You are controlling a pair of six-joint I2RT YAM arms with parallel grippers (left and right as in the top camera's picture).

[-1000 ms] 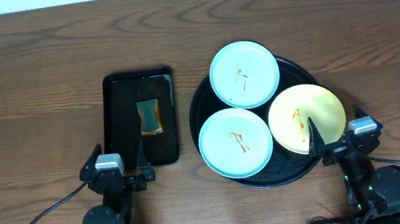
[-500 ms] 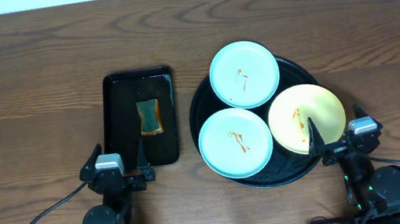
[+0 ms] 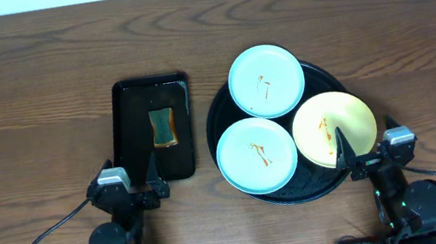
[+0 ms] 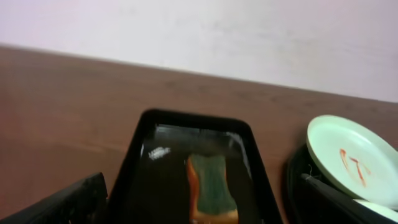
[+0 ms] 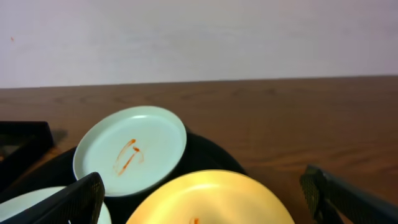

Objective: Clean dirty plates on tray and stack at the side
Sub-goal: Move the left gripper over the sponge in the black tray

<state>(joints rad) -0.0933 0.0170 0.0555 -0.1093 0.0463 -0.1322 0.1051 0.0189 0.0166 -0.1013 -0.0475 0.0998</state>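
Hanging with fingers spread wide, the left claw (image 3: 132,185) grips nothing at the near end of the sponge tray (image 3: 135,134), with the sponge (image 3: 163,127) just ahead. It has barely moved in the last second. The right claw (image 3: 370,151), also spread and empty, has barely stirred at the near right rim of the round tray (image 3: 331,185). All three plates rest there: far blue (image 3: 266,80), near blue (image 3: 257,156) and yellow (image 3: 333,129), each sauce-smeared. Nothing is cleaned or stacked; the arms seem only to be starting, probably for the sponge.
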